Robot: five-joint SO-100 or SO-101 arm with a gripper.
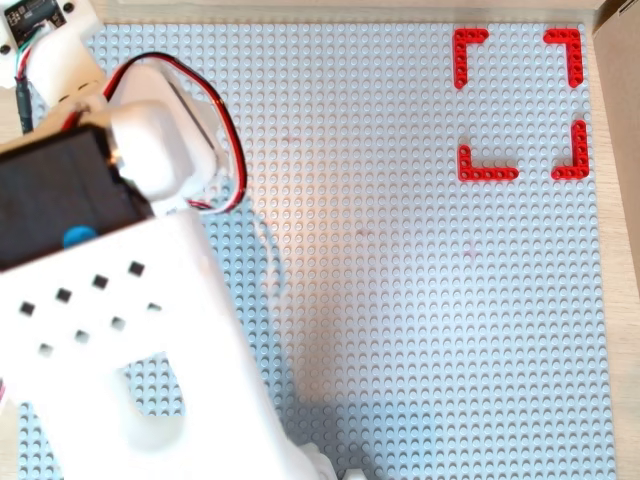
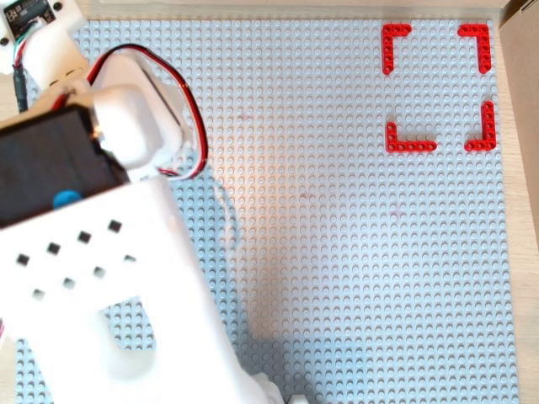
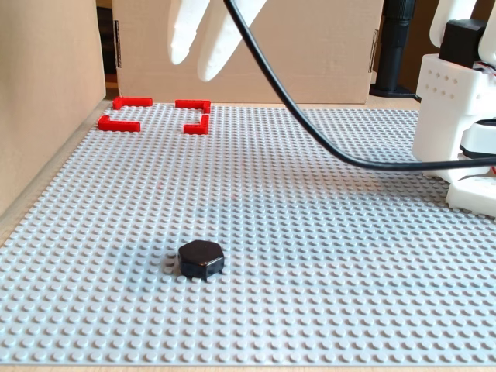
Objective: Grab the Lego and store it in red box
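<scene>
Gripper (image 3: 203,56) hangs high above the baseplate (image 3: 310,194), fingers slightly parted, holding nothing. Lego (image 3: 201,258) sits near the front edge, well apart from red box (image 3: 155,114).

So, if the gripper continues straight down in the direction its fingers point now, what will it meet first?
Probably only the bare grey baseplate. In the fixed view the gripper hangs high with its fingers pointing down. The black Lego seems nearer the camera and the red box farther back, though depth is uncertain.

Lego (image 3: 201,258), red box (image 3: 155,113) on baseplate (image 3: 325,256)
</scene>
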